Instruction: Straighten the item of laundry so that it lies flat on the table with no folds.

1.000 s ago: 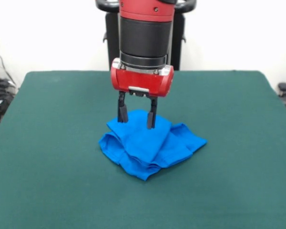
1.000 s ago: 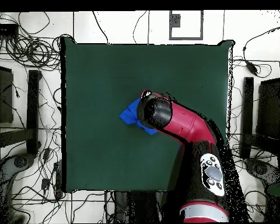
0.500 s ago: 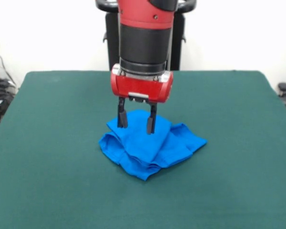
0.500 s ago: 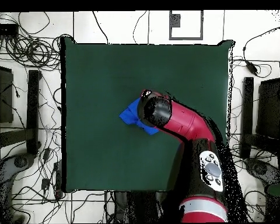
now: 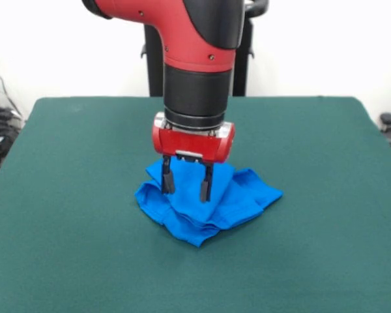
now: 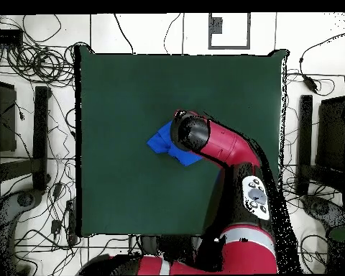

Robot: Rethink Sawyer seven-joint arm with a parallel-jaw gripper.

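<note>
The item of laundry is a bright blue shirt, crumpled into a folded heap in the middle of the dark green table. Only plain blue cloth shows, no print. My gripper points straight down over the heap's left-centre, open, its two black fingers spread with the tips at the cloth's top folds. In the overhead view the arm's wrist covers most of the laundry, and a blue corner sticks out to its left. The gripper itself is hidden there.
Wide green tabletop lies on every side of the heap. Cables and stands lie on the floor around the table.
The gripper has come down and slightly toward the front, from above the heap's back to its top folds. It stays open. The shirt has not moved.
</note>
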